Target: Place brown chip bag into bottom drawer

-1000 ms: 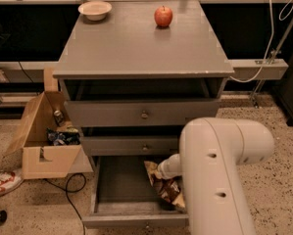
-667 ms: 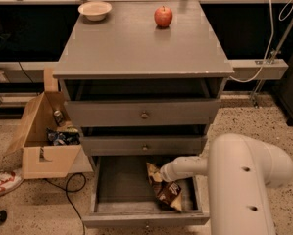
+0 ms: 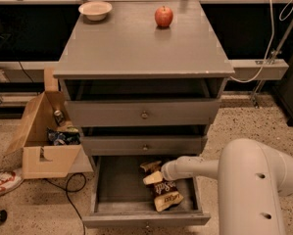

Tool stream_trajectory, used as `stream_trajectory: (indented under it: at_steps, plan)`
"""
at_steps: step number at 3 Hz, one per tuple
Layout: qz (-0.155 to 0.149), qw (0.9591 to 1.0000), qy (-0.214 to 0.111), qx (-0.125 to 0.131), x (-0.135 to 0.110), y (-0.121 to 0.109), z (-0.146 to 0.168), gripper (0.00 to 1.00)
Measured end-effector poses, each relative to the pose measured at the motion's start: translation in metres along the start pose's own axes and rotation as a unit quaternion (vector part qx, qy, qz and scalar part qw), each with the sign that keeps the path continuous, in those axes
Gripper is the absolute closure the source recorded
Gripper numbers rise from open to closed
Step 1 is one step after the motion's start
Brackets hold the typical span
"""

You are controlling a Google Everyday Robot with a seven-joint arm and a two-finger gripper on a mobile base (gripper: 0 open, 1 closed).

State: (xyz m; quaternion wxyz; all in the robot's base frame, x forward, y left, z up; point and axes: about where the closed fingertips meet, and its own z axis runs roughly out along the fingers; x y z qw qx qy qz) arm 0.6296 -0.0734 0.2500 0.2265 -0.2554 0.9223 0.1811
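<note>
The brown chip bag (image 3: 165, 192) lies inside the open bottom drawer (image 3: 116, 185), right of its middle, with its dark centre and white lettering facing up and one pale end toward the drawer front. My gripper (image 3: 157, 172) reaches into the drawer from the right, at the bag's back end. The white forearm (image 3: 195, 167) behind it hides the drawer's back right corner. I cannot tell whether the gripper is touching the bag.
The two upper drawers (image 3: 144, 114) are partly open. An apple (image 3: 163, 16) and a small bowl (image 3: 95, 10) sit on the cabinet top. An open cardboard box (image 3: 45, 141) with items stands on the floor at the left, with a cable beside it.
My arm has swung to the right and uncovered more of the drawer. The chip bag has stayed in about the same place in the drawer.
</note>
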Motion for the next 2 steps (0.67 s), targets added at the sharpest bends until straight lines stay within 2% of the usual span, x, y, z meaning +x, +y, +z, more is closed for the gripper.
stream_trajectory:
  at_steps: [1,2]
  plan:
    - [-0.005,1.0,-0.005,-0.006,0.0,0.003,-0.005,0.0]
    - [0.002,0.9985,-0.034,-0.043,0.003,-0.001,-0.027,0.0]
